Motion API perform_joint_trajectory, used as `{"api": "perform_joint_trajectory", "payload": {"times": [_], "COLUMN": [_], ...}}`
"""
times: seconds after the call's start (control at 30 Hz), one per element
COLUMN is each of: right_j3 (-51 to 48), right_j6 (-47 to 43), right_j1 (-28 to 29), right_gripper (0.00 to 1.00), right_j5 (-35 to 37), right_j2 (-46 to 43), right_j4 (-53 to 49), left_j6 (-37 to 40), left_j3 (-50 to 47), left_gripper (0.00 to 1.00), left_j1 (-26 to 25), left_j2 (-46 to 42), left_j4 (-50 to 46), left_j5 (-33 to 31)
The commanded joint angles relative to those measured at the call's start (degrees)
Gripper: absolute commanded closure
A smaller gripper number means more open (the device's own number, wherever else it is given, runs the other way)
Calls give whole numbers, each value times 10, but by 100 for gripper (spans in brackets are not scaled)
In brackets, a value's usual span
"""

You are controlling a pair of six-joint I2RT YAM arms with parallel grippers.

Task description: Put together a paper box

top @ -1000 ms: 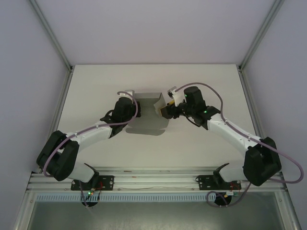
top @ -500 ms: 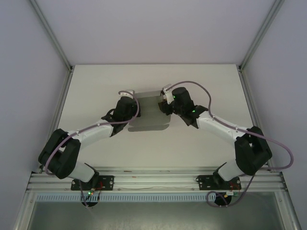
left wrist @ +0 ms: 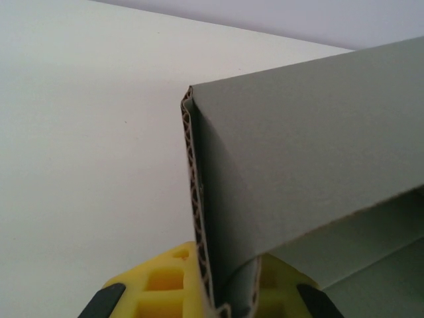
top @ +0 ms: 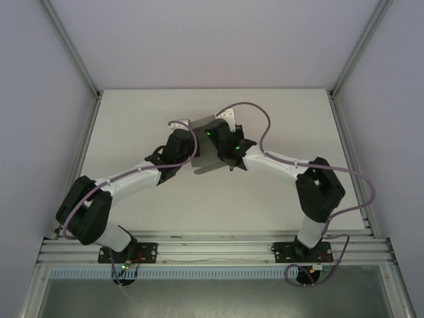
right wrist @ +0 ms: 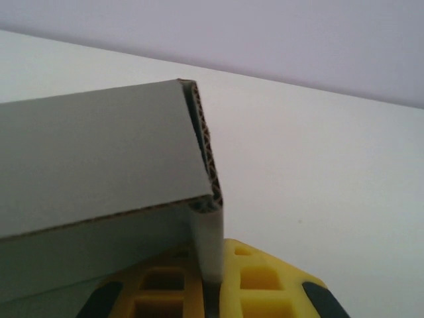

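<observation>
Paper box [top: 203, 158] at centre of frame, mid-table, half-formed. Left gripper [left wrist: 228, 295] pinches doubled wall edge, lower middle. Right gripper [right wrist: 207, 286] is clamped on opposite wall's edge. Step looks like wall folding. Next probably needs walls squared and tabs seated without crushing card.

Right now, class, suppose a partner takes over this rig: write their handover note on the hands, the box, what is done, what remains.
Left hand: shut on a folded edge of the paper box.
Right hand: shut on the opposite folded edge.
Box: grey corrugated card at the middle of the table, between both hands.
Done: two edges folded and gripped.
To do: the box looks unfinished; fold and lock the rest.
</observation>
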Motion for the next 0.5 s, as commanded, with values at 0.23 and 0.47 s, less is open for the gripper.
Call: {"api": "perform_joint_trajectory", "payload": {"times": [0.23,0.47], "right_j3": [-38,-109], "right_j6": [3,-19], "right_j1": [-28,-61], "right_gripper": [90,68], "right_j5": [99,-130], "right_j2": [0,-78], "right_j4": [19,110], "left_j6": [-29,-13], "left_j3": [21,18], "left_gripper": [100,100], "left_j1": [-3,-3], "left_j2": [6,6], "left_j4": [-24,-18], "left_j5": [-8,16]}}
